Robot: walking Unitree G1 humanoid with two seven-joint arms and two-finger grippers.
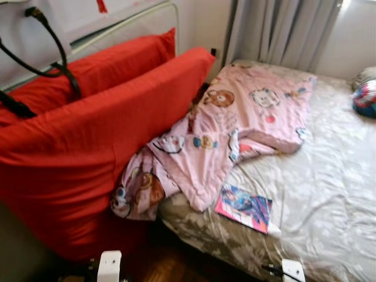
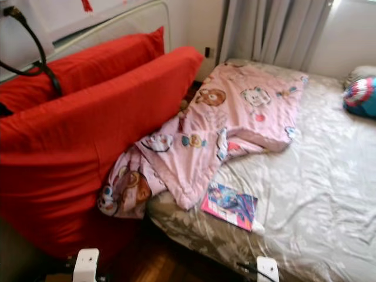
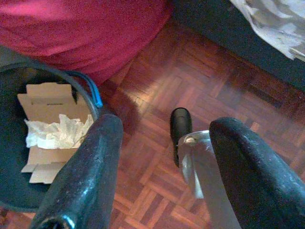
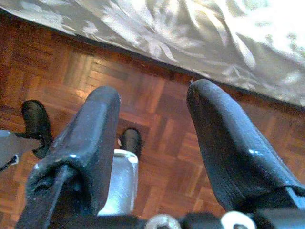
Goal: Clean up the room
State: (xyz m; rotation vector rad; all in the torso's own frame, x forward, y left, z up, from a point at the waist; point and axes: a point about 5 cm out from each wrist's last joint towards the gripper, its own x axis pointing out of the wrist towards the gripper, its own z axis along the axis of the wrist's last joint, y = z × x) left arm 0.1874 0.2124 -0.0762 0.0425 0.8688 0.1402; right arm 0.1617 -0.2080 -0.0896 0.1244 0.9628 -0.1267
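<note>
The left gripper (image 3: 162, 157) hangs low over glossy parquet floor (image 3: 209, 76), its rounded black fingers spread wide with nothing between them; beside one finger stands a dark round bin (image 3: 12, 143) holding flat cardboard and crumpled white paper. The right gripper (image 4: 152, 138) also gapes empty above the parquet, just short of the silvery floral bedsheet (image 4: 200, 33). Well beyond both, a rumpled pink cartoon-print quilt (image 1: 247, 117) and a thin glossy book (image 1: 244, 207) lie on the bed, beside two smooth red cushions (image 1: 88, 135).

Two red cushions (image 1: 88, 135), one pink blanket (image 1: 247, 117), one magazine (image 1: 244, 207), one bin (image 3: 12, 143).
</note>
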